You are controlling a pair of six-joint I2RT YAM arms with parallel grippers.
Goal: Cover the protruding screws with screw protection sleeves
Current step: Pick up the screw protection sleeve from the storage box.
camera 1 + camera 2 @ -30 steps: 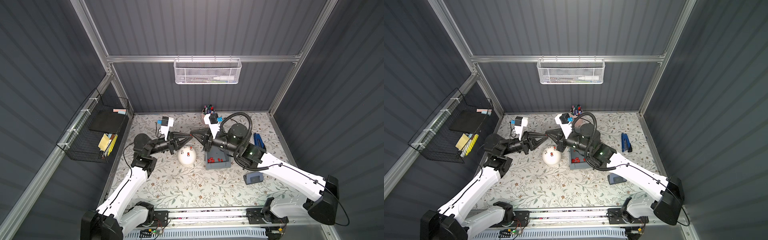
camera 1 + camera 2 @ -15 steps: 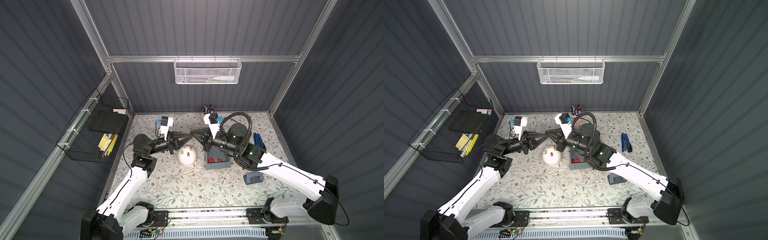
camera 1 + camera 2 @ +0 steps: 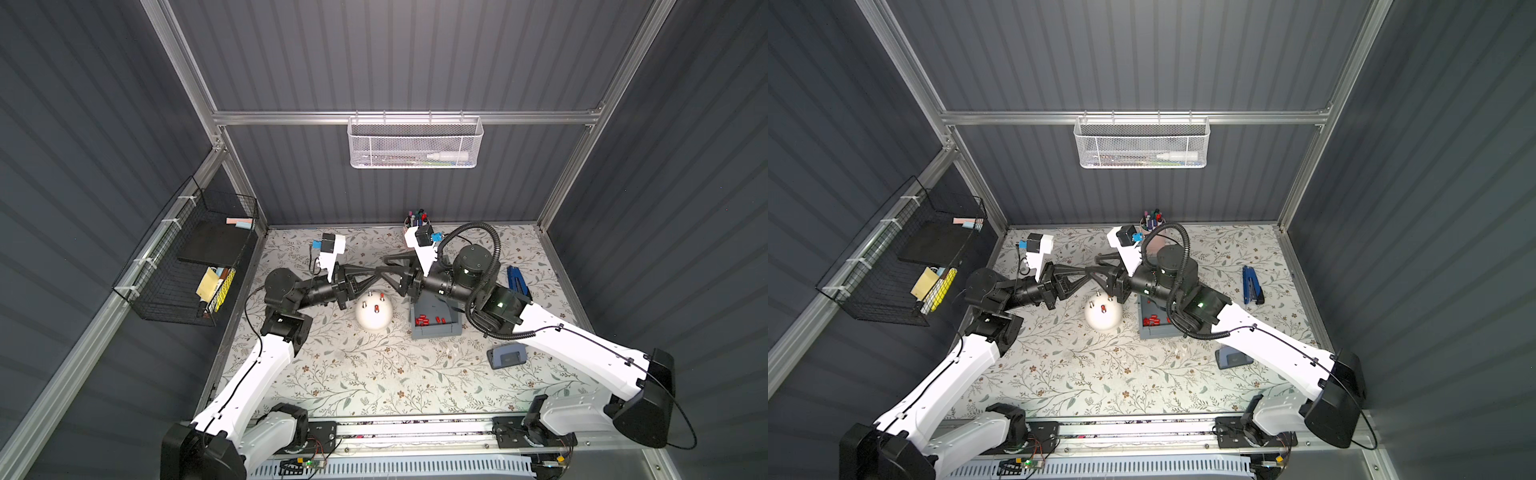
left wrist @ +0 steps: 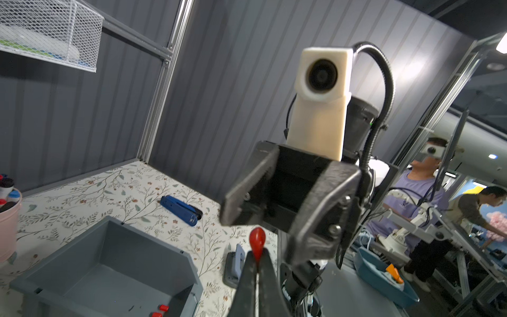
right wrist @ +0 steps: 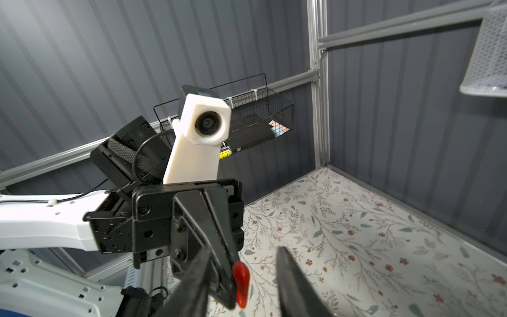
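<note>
In both top views, meeting tip to tip above the white dome (image 3: 374, 320): left gripper (image 3: 373, 275) against right gripper (image 3: 383, 268), leaving some protruding screws (image 3: 364, 304) bare, with spare screw protection sleeves (image 3: 424, 320) lying in the grey bin (image 3: 454, 330).

In the left wrist view, pinching one red sleeve (image 4: 257, 243) by its end, left jaws closed on it.

In the right wrist view, holding right jaws parted either side of it.

Likely handing over: backing the right gripper straight off, then aligning the sleeve over a bare screw.

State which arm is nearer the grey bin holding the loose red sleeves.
Right. The right arm passes above the grey bin's far side; the left arm lies across the white dome from it.
</note>
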